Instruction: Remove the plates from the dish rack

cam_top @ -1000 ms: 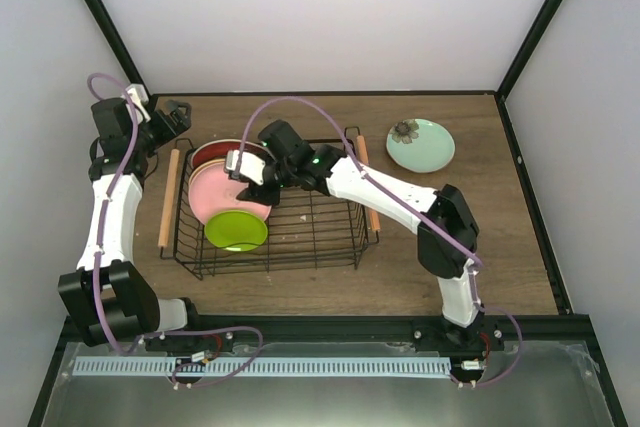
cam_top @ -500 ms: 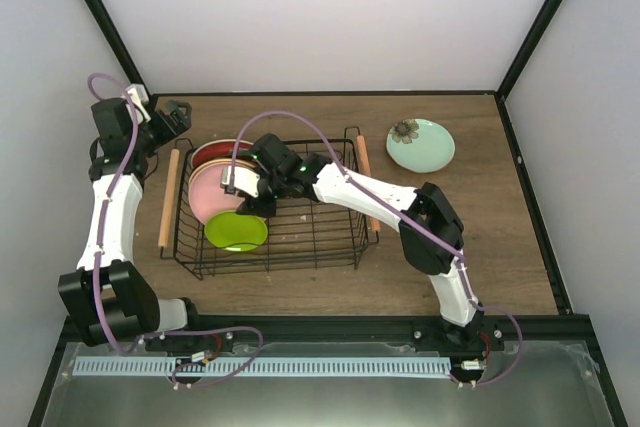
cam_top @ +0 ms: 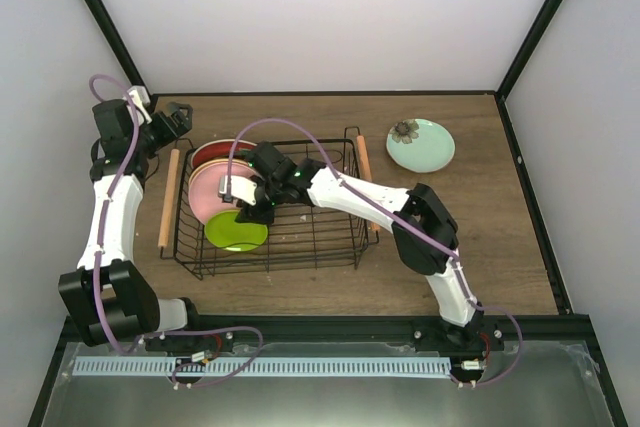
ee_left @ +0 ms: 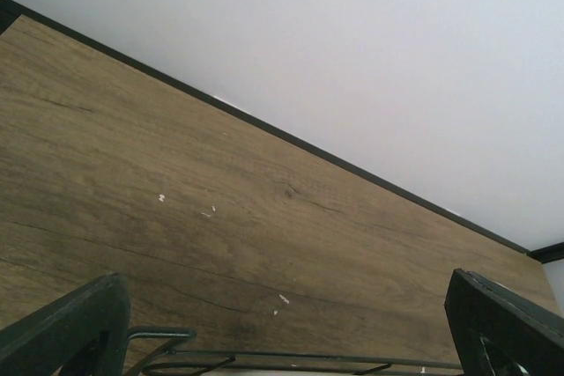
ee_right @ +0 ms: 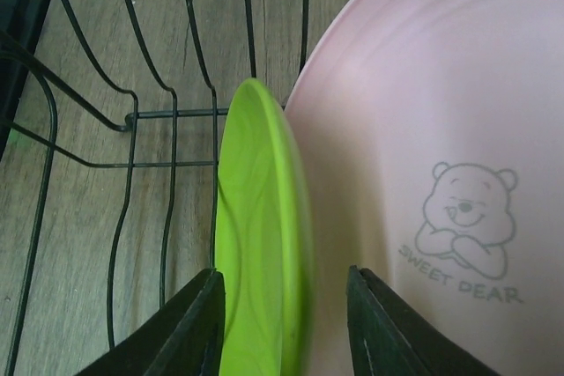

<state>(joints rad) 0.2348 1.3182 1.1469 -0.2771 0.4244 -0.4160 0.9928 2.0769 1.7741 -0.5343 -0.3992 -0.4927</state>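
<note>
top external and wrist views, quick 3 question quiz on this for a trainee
1. Short answer: what animal is printed on the pink plate?
2. True or false: the mint plate lies on the table outside the dish rack.
3. Multiple choice: the right gripper has its jaws on either side of the rim of which one? A pink plate, B lime green plate, C mint plate.

Key: 1 a bear; 2 true; 3 B.
</note>
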